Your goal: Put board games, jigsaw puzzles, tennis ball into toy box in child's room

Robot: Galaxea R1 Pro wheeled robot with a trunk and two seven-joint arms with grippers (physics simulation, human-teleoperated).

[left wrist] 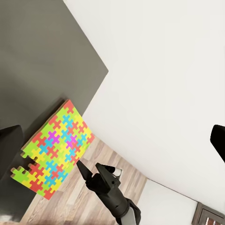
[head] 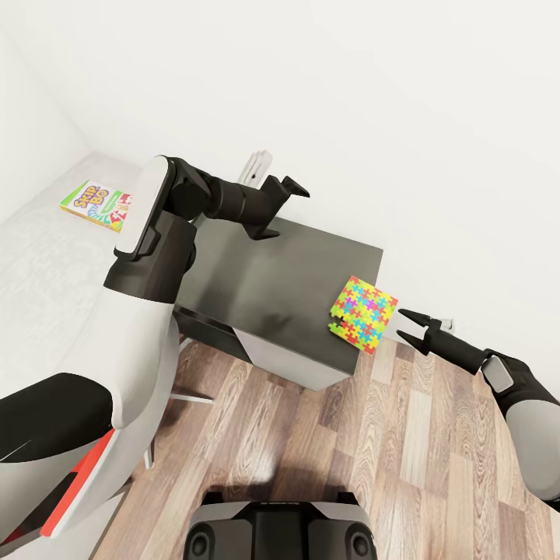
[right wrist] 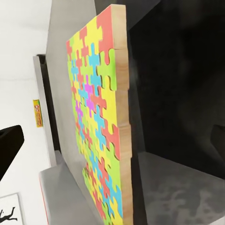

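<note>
Puzzle: a jigsaw puzzle (head: 364, 314) of bright interlocking pieces lies flat at the 3 o'clock corner of the dark worktop (head: 272, 272), its outer edge overhanging the rim above the wood floor (head: 373, 443).
Board game: a Skip-Bo box (head: 96, 204) lies on the bed (head: 39, 264) at about 10 o'clock, well apart from the puzzle.
Right hand: the right hand (head: 406, 325) is just beside the puzzle's overhanging edge at 3 o'clock, not touching it, with its two fingers spread wide and pointing toward the worktop.
Left hand: the left hand (head: 281, 206) is held high over the worktop's far side near 12 o'clock, forearm level, fingers apart and holding nothing.
Step in hand: judged, the right hand is lining up to pinch the puzzle by its overhang.
Risk: a fingertip that strikes the edge could push the puzzle farther onto the worktop; a shallow grip on the thin slab may let it slip to the floor.
</note>
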